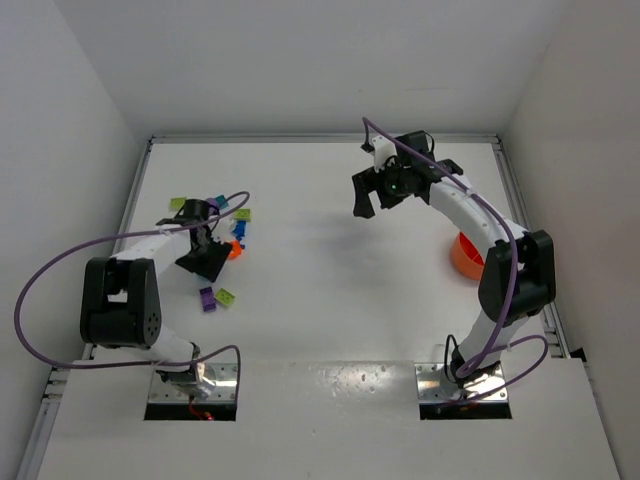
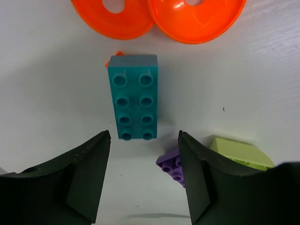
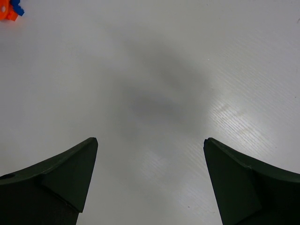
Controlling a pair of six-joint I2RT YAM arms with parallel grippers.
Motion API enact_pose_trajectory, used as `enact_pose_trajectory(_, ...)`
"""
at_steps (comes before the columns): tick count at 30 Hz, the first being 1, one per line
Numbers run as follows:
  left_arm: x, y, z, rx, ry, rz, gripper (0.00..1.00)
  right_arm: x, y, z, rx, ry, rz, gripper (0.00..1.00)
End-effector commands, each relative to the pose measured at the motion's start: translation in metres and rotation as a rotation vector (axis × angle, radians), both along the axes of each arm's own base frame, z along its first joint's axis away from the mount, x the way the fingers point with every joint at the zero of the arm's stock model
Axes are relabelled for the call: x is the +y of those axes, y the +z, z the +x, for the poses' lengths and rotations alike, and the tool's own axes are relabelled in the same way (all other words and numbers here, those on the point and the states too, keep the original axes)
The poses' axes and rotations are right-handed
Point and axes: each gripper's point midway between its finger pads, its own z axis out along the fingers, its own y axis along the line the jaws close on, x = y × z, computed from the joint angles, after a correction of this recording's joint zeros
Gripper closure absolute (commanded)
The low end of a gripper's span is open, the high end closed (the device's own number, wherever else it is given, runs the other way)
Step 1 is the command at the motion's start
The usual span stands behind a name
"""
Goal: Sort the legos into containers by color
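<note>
A teal lego [image 2: 133,96] lies flat on the table just beyond the tips of my left gripper [image 2: 144,140], which is open with nothing between its fingers. By the right finger [image 2: 201,173] lie a purple lego [image 2: 169,164] and a lime green lego [image 2: 241,152]. Two round orange pieces [image 2: 112,18] lie beyond the teal one. From above, my left gripper [image 1: 205,258] hangs low over the scattered legos [image 1: 243,214]. My right gripper [image 1: 375,195] is open over bare table. The orange container [image 1: 463,258] is partly hidden behind the right arm.
More legos lie around the left gripper: a lime one [image 1: 178,203], a purple [image 1: 207,298] and lime pair near the arm, an orange one [image 1: 235,248]. An orange and blue bit [image 3: 9,9] shows in the right wrist view's corner. White walls enclose the table.
</note>
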Motion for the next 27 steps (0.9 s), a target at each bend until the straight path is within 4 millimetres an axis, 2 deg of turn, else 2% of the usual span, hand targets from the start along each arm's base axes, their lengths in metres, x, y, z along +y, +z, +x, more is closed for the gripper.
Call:
enact_pose_trajectory(1,0.003,-0.005,0.013,-0.035,-0.007,-0.004,0.35,0.003,0.024,0.006,-0.075,-0.012,0.021,0.05)
enact_pose_trajectory(2,0.003,-0.007,0.015,-0.038,-0.007,-0.004,0.35,0.002,0.023,0.007,-0.077,-0.018,0.015,0.05)
enact_pose_trajectory(6,0.006,-0.017,0.017,-0.019,0.004,-0.004,0.46,0.001,0.016,0.005,-0.055,-0.025,0.013,0.05)
enact_pose_trajectory(10,0.008,-0.016,0.024,-0.052,0.013,-0.014,0.57,0.002,0.012,0.005,-0.040,-0.032,0.015,0.05)
enact_pose_trajectory(13,0.011,-0.019,0.021,-0.042,0.012,-0.010,0.79,0.007,0.017,0.004,-0.034,-0.023,0.045,0.06)
enact_pose_trajectory(14,0.013,-0.013,0.023,-0.061,0.002,-0.018,0.89,0.010,0.014,0.003,-0.014,-0.023,0.059,0.06)
enact_pose_trajectory(16,0.000,-0.004,0.019,-0.081,-0.050,-0.083,0.93,0.016,0.018,-0.002,0.017,-0.008,0.117,0.06)
enact_pose_trajectory(17,-0.001,0.015,0.023,-0.145,-0.075,-0.091,0.97,0.020,0.019,-0.005,0.031,0.001,0.141,0.08)
enact_pose_trajectory(19,-0.018,0.037,0.025,-0.217,-0.150,-0.168,0.99,0.032,0.022,-0.016,0.082,0.035,0.220,0.08)
enact_pose_trajectory(20,-0.032,0.064,0.024,-0.304,-0.213,-0.225,1.00,0.041,0.024,-0.026,0.122,0.058,0.287,0.08)
enact_pose_trajectory(21,-0.043,0.078,0.022,-0.346,-0.248,-0.255,1.00,0.043,0.027,-0.024,0.120,0.046,0.302,0.08)
enact_pose_trajectory(22,-0.054,0.089,0.019,-0.386,-0.287,-0.283,1.00,0.050,0.027,-0.036,0.158,0.082,0.355,0.08)
enact_pose_trajectory(23,-0.065,0.100,0.015,-0.417,-0.328,-0.304,1.00,0.057,0.029,-0.039,0.164,0.102,0.386,0.09)
enact_pose_trajectory(24,-0.077,0.110,0.009,-0.436,-0.359,-0.335,1.00,0.060,0.030,-0.043,0.180,0.115,0.408,0.09)
enact_pose_trajectory(25,-0.101,0.130,0.003,-0.490,-0.434,-0.380,1.00,0.069,0.032,-0.054,0.223,0.144,0.454,0.09)
enact_pose_trajectory(26,-0.112,0.133,-0.003,-0.487,-0.454,-0.409,1.00,0.072,0.038,-0.055,0.232,0.153,0.483,0.09)
enact_pose_trajectory(27,-0.134,0.143,-0.011,-0.476,-0.498,-0.469,1.00,0.080,0.045,-0.060,0.248,0.177,0.521,0.10)
